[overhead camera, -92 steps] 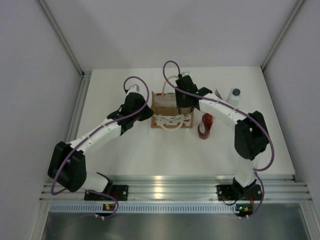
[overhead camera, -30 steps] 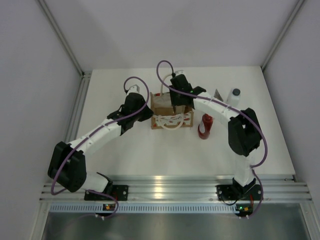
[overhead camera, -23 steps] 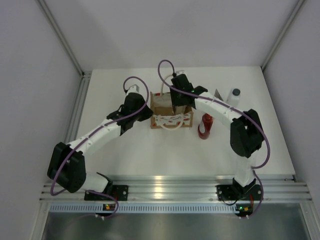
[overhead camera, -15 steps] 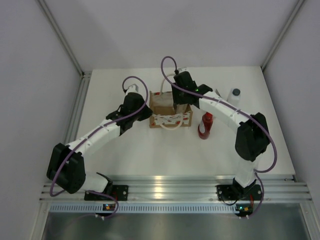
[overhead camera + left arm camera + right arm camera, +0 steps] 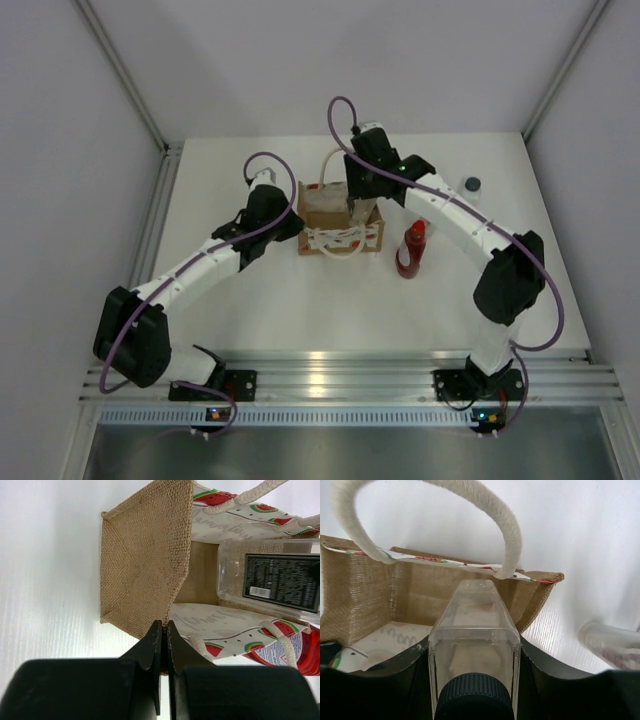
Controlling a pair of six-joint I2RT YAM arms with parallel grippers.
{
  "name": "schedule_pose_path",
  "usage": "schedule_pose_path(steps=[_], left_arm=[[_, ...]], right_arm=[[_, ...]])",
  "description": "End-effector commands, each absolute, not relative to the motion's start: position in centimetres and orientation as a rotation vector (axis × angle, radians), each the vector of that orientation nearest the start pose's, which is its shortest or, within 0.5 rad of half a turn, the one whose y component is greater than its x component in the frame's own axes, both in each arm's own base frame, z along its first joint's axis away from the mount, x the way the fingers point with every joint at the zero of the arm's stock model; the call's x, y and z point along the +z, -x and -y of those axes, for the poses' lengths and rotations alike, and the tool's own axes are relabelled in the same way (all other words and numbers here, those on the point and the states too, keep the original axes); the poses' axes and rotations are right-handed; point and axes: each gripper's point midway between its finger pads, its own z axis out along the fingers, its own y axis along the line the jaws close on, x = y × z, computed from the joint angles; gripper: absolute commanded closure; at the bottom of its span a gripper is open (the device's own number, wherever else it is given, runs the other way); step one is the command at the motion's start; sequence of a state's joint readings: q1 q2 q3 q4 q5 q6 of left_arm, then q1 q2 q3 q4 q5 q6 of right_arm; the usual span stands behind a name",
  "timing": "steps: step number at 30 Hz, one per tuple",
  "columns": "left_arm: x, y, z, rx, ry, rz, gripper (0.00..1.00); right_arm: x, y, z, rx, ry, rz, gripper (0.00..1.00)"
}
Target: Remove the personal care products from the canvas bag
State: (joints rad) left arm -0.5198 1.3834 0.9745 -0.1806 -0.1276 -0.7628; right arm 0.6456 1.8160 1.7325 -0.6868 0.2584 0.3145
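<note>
Canvas bag [image 5: 340, 222]: tan weave with cream rope handles and a watermelon print, standing on the white worktop [image 5: 250, 300] between the two grippers, mouth open upward. Left gripper [image 5: 164, 632]: clenched on the bag's near corner edge, black fingers [image 5: 152, 645] pressed together over the rim, seen from the left wrist with the open woven interior just beyond the fingertips. Right gripper [image 5: 472, 677]: above the bag's right end, grasping a clear square-sided bottle [image 5: 472, 630] by its shoulders, one finger on each side, dark ribbed cap [image 5: 472, 690] nearest the wrist camera and bottle base pointing down toward the bag's mouth. Same clear bottle visible from the left wrist [image 5: 270, 580], lying across the bag's opening beyond and to the right of the left gripper, black printed label facing up. One rope handle [image 5: 485, 515] arching over the far rim, past the bottle's base. Red bottle [image 5: 410, 250]: on the worktop outside the bag, just right of it and below the right gripper in the overhead view; also glimpsed in the left wrist view [image 5: 295, 652] beside the printed bag front. Pale bottle with dark cap [image 5: 470, 186]: standing on the worktop to the right of the right gripper, partly hidden by the right arm. Blurred pale container [image 5: 610, 640] lying on the worktop to the right of the right gripper, identity unclear.
</note>
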Motion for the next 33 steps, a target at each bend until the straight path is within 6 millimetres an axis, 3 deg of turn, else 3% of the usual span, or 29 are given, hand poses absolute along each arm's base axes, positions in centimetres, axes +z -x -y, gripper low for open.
schedule_pose_path(steps=[1, 5, 16, 33], left_arm=[[19.0, -36.2, 21.0, -0.637, 0.375, -2.102, 1.0], [19.0, -36.2, 21.1, -0.639, 0.373, -2.101, 1.0], [18.6, -36.3, 20.4, -0.606, 0.405, -2.095, 1.0], [18.4, -36.3, 19.6, -0.575, 0.466, -2.089, 1.0]], right_arm=[[32.1, -40.1, -27.0, 0.327, 0.208, -2.055, 1.0], [32.0, -40.1, -27.0, 0.338, 0.221, -2.068, 1.0], [37.0, -38.2, -26.0, 0.421, 0.246, -2.021, 1.0], [41.2, -36.9, -18.5, 0.399, 0.129, -1.961, 1.0]])
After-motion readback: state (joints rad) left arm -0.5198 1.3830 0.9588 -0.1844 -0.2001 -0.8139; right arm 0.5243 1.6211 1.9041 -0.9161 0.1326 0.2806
